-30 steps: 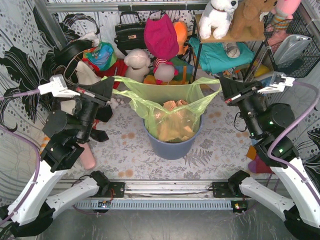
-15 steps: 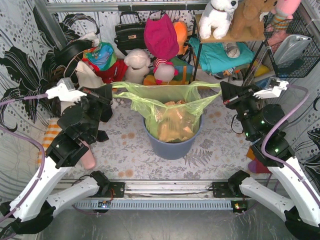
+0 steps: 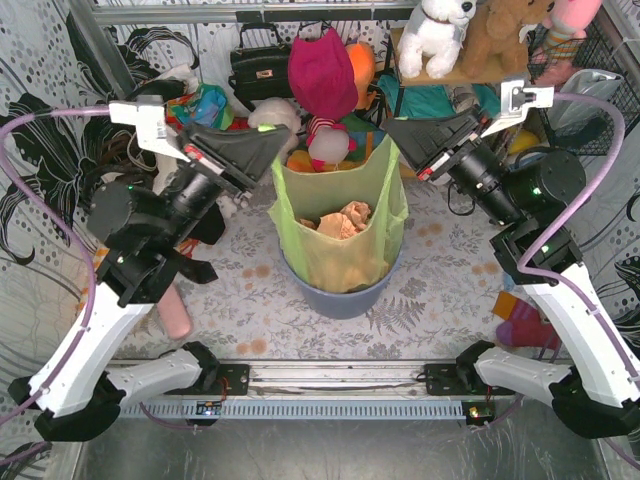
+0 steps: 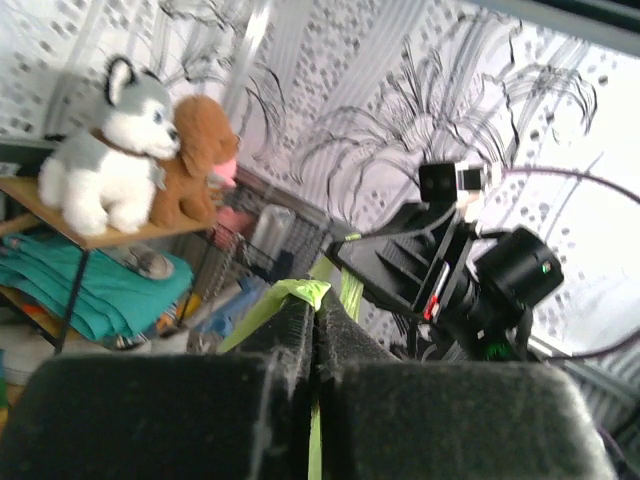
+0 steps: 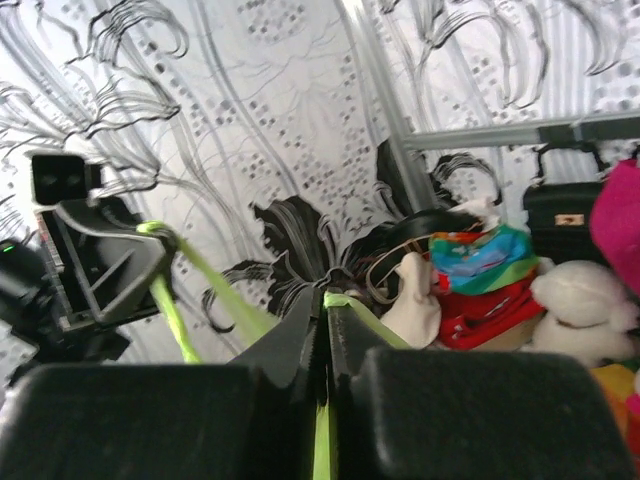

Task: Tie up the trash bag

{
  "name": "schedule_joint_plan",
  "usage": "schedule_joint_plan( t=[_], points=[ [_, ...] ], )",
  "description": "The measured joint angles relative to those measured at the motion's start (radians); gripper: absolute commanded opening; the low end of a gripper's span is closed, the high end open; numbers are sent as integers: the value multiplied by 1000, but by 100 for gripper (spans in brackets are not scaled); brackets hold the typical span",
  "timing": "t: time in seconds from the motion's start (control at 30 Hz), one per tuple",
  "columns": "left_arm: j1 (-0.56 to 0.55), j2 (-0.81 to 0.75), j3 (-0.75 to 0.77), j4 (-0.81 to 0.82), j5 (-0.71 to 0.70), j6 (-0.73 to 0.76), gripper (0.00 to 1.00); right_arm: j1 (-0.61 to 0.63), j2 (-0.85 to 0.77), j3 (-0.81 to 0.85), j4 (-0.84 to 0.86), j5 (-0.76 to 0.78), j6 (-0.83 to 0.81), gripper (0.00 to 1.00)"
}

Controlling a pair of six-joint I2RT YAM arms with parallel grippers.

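Arms rise from both sides of the patterned table (image 3: 250, 290), the left arm (image 3: 130, 240) and the right arm (image 3: 545, 195) leaning inward so that their claws come near each other at the upper middle of the top view. The trash bag (image 3: 335, 235) hangs between them at frame centre, drawn up tall, with its lower part sitting inside the blue-grey bin (image 3: 345, 298) and tan scraps (image 3: 343, 220) showing in its mouth. Holding the two top corners high and close probably frees the long strips to be crossed into a knot, which is not yet made. The left gripper (image 3: 274, 142) is clamped on one handle strip (image 4: 298, 293), with green plastic squeezed out between its pads. The right gripper (image 3: 393, 128) is closed the same way on the other strip (image 5: 350, 305). Clutter crowds the upper part of the frame just behind the claws: a shelf (image 3: 470, 75) of plush toys, a teal cloth (image 3: 435, 112), a magenta cloth shape (image 3: 322, 70) and a black handbag (image 3: 262, 62). Any backward swing risks brushing them, and the bin's wall may drag on the bag as it lifts.
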Motion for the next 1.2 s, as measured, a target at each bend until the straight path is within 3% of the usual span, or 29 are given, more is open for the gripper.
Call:
schedule_joint_plan(
  t=[0.1, 0.23, 0.3, 0.43, 0.57, 0.67, 0.8, 0.93, 1.07, 1.2],
  points=[
    [0, 21, -24, 19, 84, -11, 18, 0, -4, -18, 10, -74, -2, 18],
    [0, -3, -106, 23, 124, -31, 48, 0, -54, -113, 22, -115, 1, 39],
    [0, -11, -126, 14, 128, -35, 56, 0, -66, -144, 19, -130, 7, 45],
    [0, -18, -129, -6, 132, -40, 60, 0, -67, -168, 12, -159, 11, 47],
    [0, -18, -129, -11, 148, -41, 60, 0, -59, -167, 8, -179, 12, 41],
    [0, -2, -124, -8, 179, -42, 54, 0, -50, -166, 8, -190, 15, 31],
    [0, 66, -58, -21, 237, -45, 20, 0, -11, -112, 3, -200, 15, 5],
    [0, 150, 85, -71, 255, -31, 2, 0, 66, 22, -3, -217, 11, 0],
    [0, 140, 134, -106, 188, -2, 0, 0, 110, 98, -6, -229, 11, 0],
    [0, 39, 31, -90, 71, 7, 0, 0, 93, 58, 10, -216, 17, 0]
  ],
)
